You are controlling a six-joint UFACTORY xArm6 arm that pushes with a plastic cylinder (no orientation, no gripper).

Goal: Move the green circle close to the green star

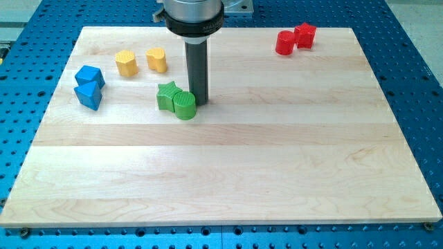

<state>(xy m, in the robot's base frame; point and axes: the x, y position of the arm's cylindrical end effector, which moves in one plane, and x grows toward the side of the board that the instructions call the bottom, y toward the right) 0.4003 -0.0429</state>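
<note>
The green circle point(185, 105) lies just left of the board's middle, touching the green star point(167, 95) on the star's lower right side. My tip point(199, 102) stands right beside the green circle, on its right edge, and seems to touch it. The dark rod rises from there to the arm's mount at the view's top.
Two yellow blocks point(125, 63) point(157, 60) sit above and left of the green pair. Two blue blocks point(89, 76) point(88, 96) sit near the board's left edge. Two red blocks point(284, 43) point(304, 35) sit at the top right. The wooden board point(277, 159) lies on a blue perforated table.
</note>
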